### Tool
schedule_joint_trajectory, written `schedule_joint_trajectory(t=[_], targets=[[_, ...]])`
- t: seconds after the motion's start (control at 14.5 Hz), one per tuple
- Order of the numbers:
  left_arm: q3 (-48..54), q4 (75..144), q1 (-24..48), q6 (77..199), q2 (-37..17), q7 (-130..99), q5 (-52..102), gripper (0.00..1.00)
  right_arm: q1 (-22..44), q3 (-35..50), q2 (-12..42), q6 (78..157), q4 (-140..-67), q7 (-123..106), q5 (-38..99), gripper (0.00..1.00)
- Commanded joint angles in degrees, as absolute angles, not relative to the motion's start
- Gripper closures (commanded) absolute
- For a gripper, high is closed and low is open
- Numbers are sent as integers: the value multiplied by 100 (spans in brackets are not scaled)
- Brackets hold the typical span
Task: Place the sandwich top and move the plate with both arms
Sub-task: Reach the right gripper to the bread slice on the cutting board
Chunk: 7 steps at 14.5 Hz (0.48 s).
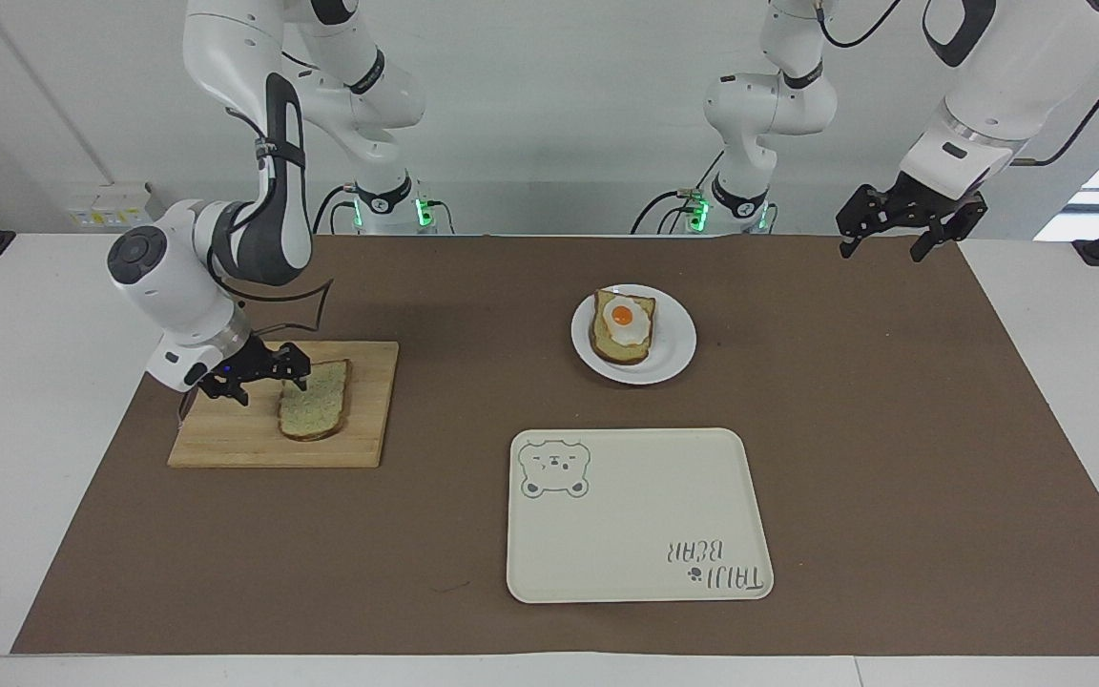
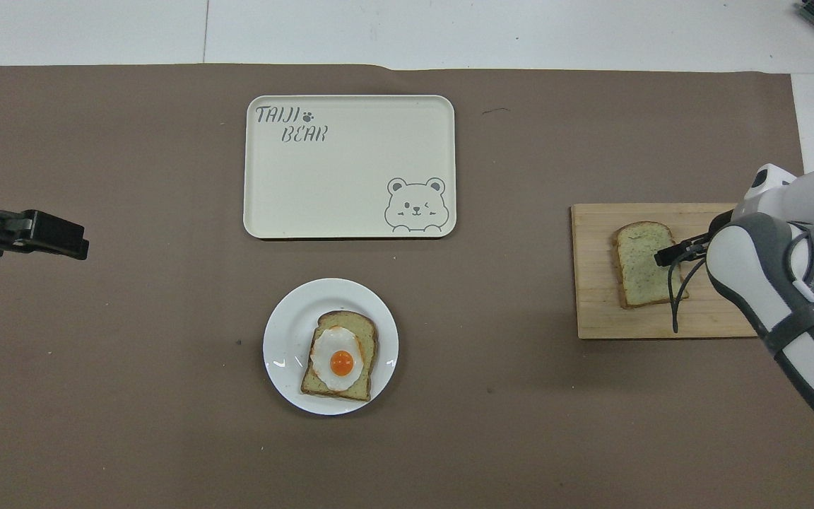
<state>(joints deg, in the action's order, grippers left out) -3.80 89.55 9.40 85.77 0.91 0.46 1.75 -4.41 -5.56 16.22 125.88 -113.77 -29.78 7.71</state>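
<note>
Bread slice, the sandwich top (image 1: 314,399), lies flat on a cutting board (image 1: 225,439) at the right arm's end of the desk, long axis running away from the robots. Right gripper (image 1: 259,375), jaws spread, sits low at its outer edge. Left gripper (image 1: 901,232), also spread, waits above the middle of the opposite desk end, well away.

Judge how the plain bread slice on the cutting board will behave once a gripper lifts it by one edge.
The sandwich top looks thin and lies flat on the cutting board, so it probably sags if lifted by one edge. Its speckled crumb suggests it is light and may tear under a hard pinch. The open right gripper sits at its edge.
</note>
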Motion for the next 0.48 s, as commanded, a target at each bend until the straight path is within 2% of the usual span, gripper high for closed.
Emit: schedule_joint_trajectory(t=[0.0, 0.35, 0.41], targets=[[-316, 8991, 853, 8508, 176, 97, 88, 0, -519, -501, 1582, 12744, -11514, -3199, 923, 0], [-316, 8991, 852, 8517, 176, 105, 88, 0, -501, -501, 1582, 12744, -11593, -3199, 1134, 2], [-316, 8991, 853, 8508, 176, 105, 88, 0, -475, -501, 1582, 12735, -11601, -3191, 1134, 14]])
